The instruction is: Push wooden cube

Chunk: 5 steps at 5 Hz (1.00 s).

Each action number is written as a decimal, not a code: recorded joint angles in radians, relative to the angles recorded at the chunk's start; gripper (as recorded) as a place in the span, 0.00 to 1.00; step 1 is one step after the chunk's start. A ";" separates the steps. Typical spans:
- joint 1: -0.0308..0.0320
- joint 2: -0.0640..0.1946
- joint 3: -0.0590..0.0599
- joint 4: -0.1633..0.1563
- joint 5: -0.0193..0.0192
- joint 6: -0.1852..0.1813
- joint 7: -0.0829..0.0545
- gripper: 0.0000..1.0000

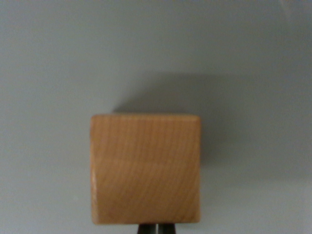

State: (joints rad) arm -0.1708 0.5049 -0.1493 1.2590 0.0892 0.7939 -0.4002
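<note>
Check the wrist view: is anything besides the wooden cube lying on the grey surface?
No, only the wooden cube sits on the plain grey surface, with the dark tips of the tool showing just below it.

A plain grey surface (58, 58) fills the view, with a soft shadow (195, 92) on it.

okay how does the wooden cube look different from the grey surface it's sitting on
The light brown wooden cube is warm tan with visible grain; the plain grey surface is cool and featureless. The cube stands up as a block and casts a shadow; the surface lies flat and catches that shadow toward the wrist view's right. Both look matte.
</note>
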 joint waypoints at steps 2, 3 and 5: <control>0.0002 0.025 0.002 0.042 0.0010 0.017 0.005 1.00; 0.0005 0.053 0.005 0.089 0.0020 0.036 0.010 1.00; 0.0007 0.081 0.008 0.136 0.0031 0.055 0.015 1.00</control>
State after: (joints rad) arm -0.1700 0.5859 -0.1415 1.3954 0.0924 0.8493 -0.3852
